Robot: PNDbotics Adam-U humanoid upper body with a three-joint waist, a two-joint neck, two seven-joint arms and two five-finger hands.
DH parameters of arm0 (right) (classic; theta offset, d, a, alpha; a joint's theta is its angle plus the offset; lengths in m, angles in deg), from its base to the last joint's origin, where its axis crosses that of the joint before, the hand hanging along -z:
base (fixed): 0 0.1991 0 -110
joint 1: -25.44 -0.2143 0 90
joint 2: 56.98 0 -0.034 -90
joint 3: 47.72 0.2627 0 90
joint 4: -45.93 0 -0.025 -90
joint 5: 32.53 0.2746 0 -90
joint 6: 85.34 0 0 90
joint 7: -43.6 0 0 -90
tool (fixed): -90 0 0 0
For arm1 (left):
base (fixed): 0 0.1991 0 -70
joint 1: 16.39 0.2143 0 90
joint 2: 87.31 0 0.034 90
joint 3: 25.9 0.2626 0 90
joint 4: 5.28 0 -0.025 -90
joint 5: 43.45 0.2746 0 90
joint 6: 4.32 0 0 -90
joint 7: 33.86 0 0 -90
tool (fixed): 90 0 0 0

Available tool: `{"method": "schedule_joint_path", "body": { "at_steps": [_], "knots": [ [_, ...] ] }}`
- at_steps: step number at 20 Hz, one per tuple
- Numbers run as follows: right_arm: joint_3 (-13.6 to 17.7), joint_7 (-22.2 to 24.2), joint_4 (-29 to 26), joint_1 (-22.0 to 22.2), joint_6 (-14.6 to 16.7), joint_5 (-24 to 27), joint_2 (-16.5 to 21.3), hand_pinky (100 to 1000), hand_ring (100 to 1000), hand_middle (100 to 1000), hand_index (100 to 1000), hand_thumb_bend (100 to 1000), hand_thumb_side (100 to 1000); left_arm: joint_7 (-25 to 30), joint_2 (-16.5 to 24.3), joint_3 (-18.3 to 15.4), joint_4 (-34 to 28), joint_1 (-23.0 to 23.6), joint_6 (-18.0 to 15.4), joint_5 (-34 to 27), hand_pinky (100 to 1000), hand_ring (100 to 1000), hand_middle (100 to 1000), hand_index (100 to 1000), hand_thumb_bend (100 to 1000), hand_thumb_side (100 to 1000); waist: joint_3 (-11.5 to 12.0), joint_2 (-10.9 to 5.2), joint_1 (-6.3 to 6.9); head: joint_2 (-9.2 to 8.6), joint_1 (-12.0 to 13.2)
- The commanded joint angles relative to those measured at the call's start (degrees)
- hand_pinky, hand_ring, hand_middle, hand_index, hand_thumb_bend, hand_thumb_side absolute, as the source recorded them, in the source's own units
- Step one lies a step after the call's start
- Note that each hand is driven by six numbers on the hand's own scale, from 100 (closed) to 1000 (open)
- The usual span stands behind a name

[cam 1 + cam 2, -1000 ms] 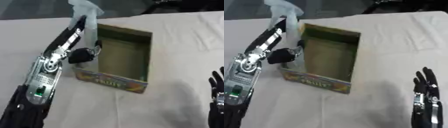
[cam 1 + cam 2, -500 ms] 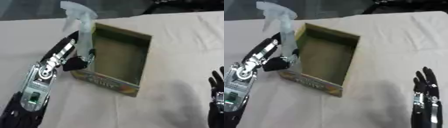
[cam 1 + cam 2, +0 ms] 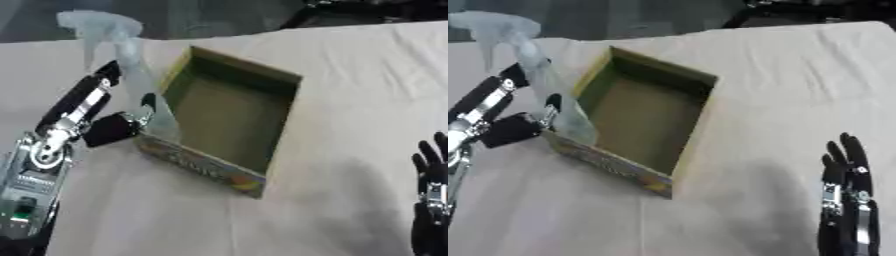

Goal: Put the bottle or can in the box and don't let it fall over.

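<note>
The left robot hand enters from the lower left on a black arm with silver joint housings. Its fingers and thumb stand apart at the bottle. The bottle is a translucent, pale spray type: a tapered neck topped by a frosted trigger head. It leans back toward the upper left and stands inside the box at its left corner, with its base behind the near wall; whether the base touches the wall cannot be told.

The box is an open rectangular cardboard tray, set askew on the desk. Its inner walls and floor are a dull olive-brown, matte and flat. The near outer wall carries glossy multicoloured print in yellow, red and green. The rim edges are thin and straight; the far corner is sharp. Nothing but the bottle's lower part lies inside the box.

The desk is covered with a cream cloth, soft in texture, with shallow creases toward the right side and a faint shadow beside the box's right wall.

The right robot hand shows at the lower right corner, well apart from the box. It is black with silver segments, fingers straight and pointing up, holding nothing
</note>
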Motion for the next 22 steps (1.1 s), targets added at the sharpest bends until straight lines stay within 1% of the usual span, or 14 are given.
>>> {"method": "schedule_joint_path", "body": {
  "at_steps": [1,3,6,7,8,9,11,13,15,16,17,19,20,22],
  "knots": [
    [0.30,-0.18,-1.27,-0.04,0.07,-0.48,0.63,1000,989,1000,1000,100,682,0.77,2.52,-1.07,-2.20,0.26,0.13,-1.80,1000,1000,1000,1000,100,492,0.17,-1.61,-0.04,-0.61,-0.27],
    [0.23,-0.17,-1.27,-0.05,0.08,-0.67,0.54,1000,989,1000,1000,100,682,1.12,3.19,-1.41,-2.27,0.98,0.71,-2.49,1000,1000,1000,970,100,472,0.21,-1.58,-0.09,-0.65,-0.34],
    [0.28,-0.34,-1.27,-0.15,0.11,-0.75,0.41,1000,989,1000,1000,100,682,1.25,4.38,-1.76,-3.12,2.37,0.91,-3.23,1000,1000,1000,967,100,463,0.22,-1.47,-0.15,-0.67,-0.47],
    [0.30,-0.39,-1.27,-0.19,0.12,-0.76,0.40,1000,989,1000,1000,100,682,1.18,4.90,-2.02,-3.70,2.96,0.89,-3.57,1000,1000,1000,965,100,475,0.25,-1.42,-0.16,-0.67,-0.56],
    [0.31,-0.41,-1.27,-0.23,0.12,-0.79,0.38,1000,989,1000,1000,100,682,1.01,5.51,-2.37,-4.52,3.57,0.82,-4.14,1000,1000,1000,972,100,502,0.30,-1.37,-0.16,-0.66,-0.67],
    [0.29,-0.41,-1.27,-0.26,0.12,-0.84,0.36,1000,989,1000,1000,100,682,0.85,6.12,-2.68,-5.49,4.14,0.61,-5.07,1000,1000,1000,992,100,558,0.33,-1.33,-0.18,-0.68,-0.76],
    [0.27,-0.40,-1.27,-0.34,0.15,-0.92,0.29,1000,989,1000,1000,100,682,0.47,7.81,-3.24,-8.00,5.44,-0.39,-8.94,1000,1000,1000,1000,100,672,0.38,-1.23,-0.27,-0.82,-0.96],
    [0.35,-0.51,-1.27,-0.42,0.18,-0.93,0.13,1000,989,1000,1000,100,682,-1.40,9.68,-4.41,-10.26,6.97,-1.22,-15.66,1000,1000,1000,1000,100,672,0.49,-1.13,-0.42,-1.04,-1.20],
    [0.39,-0.59,-1.27,-0.44,0.21,-1.09,-0.15,1000,989,1000,1000,100,681,-7.26,11.16,-6.86,-11.87,8.43,-2.03,-24.51,1000,1000,1000,1000,100,672,0.76,-1.05,-0.65,-1.21,-1.43],
    [0.38,-0.60,-1.27,-0.42,0.21,-1.29,-0.34,1000,989,1000,1000,100,681,-12.01,11.85,-8.39,-12.35,9.01,-2.61,-28.05,1000,1000,1000,1000,100,672,0.92,-1.02,-0.79,-1.26,-1.50],
    [0.32,-0.61,-1.27,-0.40,0.20,-1.53,-0.54,1000,989,1000,1000,100,680,-17.10,12.41,-9.59,-12.61,9.40,-3.05,-30.26,1000,1000,1000,1000,100,672,1.02,-0.98,-0.93,-1.34,-1.50],
    [0.13,-0.63,-1.27,-0.40,0.18,-2.06,-1.03,1000,989,1000,1000,100,679,-27.17,12.78,-11.26,-12.97,9.75,-3.51,-31.62,1000,1000,1000,1000,100,672,1.16,-0.90,-1.30,-1.44,-1.50],
    [0.03,-0.65,-1.27,-0.42,0.15,-2.30,-1.28,1000,989,1000,1000,100,679,-30.88,12.65,-11.50,-13.07,9.82,-3.62,-31.85,1000,1000,1000,1000,100,672,1.19,-0.84,-1.51,-1.54,-1.45],
    [-0.15,-0.69,-1.27,-0.51,0.02,-2.72,-1.69,1000,989,1000,1000,100,679,-34.92,12.48,-11.44,-13.04,9.91,-3.67,-32.20,1000,1000,1000,1000,100,672,1.20,-0.73,-1.81,-1.64,-1.31]
  ]
}}
